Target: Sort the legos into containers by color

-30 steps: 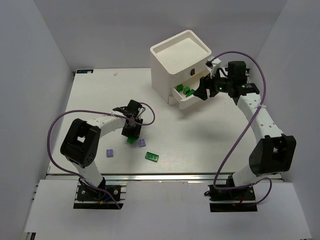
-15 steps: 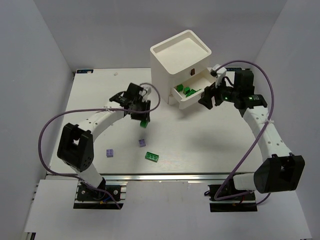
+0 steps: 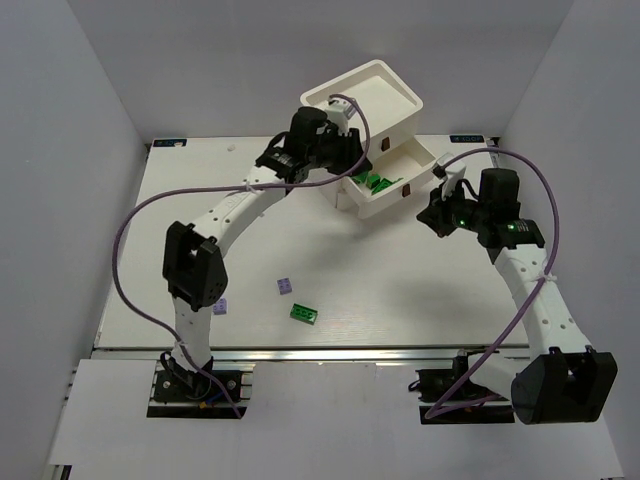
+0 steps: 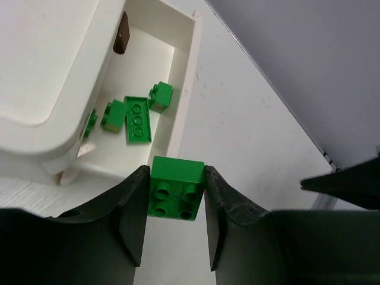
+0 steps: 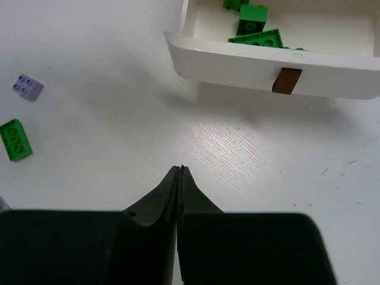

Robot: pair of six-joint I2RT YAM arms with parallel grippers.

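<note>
**Item in hand:** bright green square studded plastic brick (image 4: 177,189), clamped between the two dark fingers of the left gripper (image 4: 176,178), studs toward the wrist camera. Located at one end corner of the open drawer, at or just outside its rim; height above it not readable. Not yet dropped.

**Receiving container:** shallow white plastic drawer (image 4: 185,89), pulled out of the lower part of the chest. Holding one long green brick (image 4: 137,119), two small green bricks (image 4: 160,96) and another green brick (image 4: 111,115) half under the overhang. Full count hidden. Green only, as far as visible.

**Housing:** white cube-shaped plastic chest with recessed tray top (image 3: 362,95), at the far side of the white table (image 3: 180,200). Shut upper drawer above the open one, marked by a small dark brown pull (image 4: 123,34); contents unseen.

**Right gripper** (image 5: 180,173): clenched flat, empty, over bare table just in front of the open drawer.

**Loose on the table, well apart from the chest:**
- long green loose brick (image 3: 305,314)
- light purple square brick (image 3: 286,287)
- second light purple brick (image 3: 220,307), partly behind the left arm (image 3: 225,215)

**Progress, by judgement:** past halfway. Green lot mostly stored, held brick apparently next in. Outstanding: one green, two purple. No purple seen stored, and no drawer seen open for purple.
</note>
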